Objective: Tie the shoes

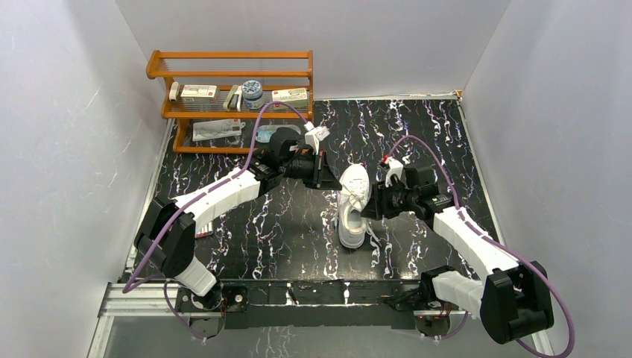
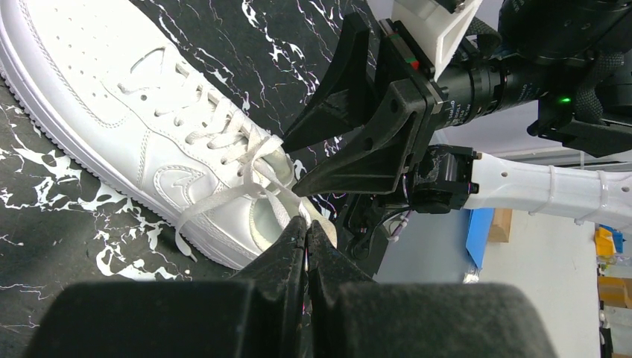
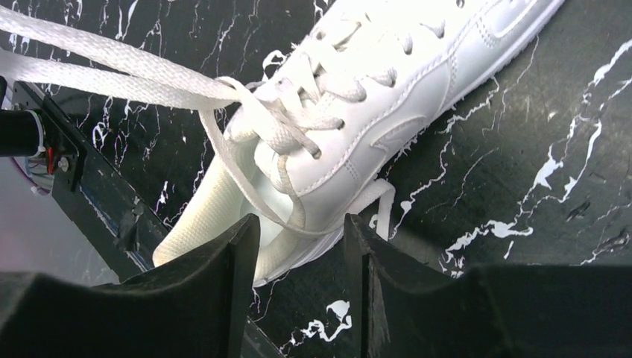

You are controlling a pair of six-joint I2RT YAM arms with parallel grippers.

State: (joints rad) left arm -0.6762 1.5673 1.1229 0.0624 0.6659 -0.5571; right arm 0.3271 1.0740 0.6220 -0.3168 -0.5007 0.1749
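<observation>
The all-white low-top sneaker (image 1: pixel 353 209) lies on the black marbled table (image 1: pixel 283 239), between my two arms. My left fingers (image 2: pixel 287 257) are pressed together on its flat white lace (image 3: pixel 112 52). My right fingers (image 3: pixel 223 276) stand apart just beside the heel and hold nothing.

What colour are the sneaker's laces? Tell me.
The laces are white, matching the sneaker; clearest in the right wrist view.

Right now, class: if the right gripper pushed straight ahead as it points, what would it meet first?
Probably the sneaker, at its ankle opening beside the top laces; depth is unclear.
</observation>
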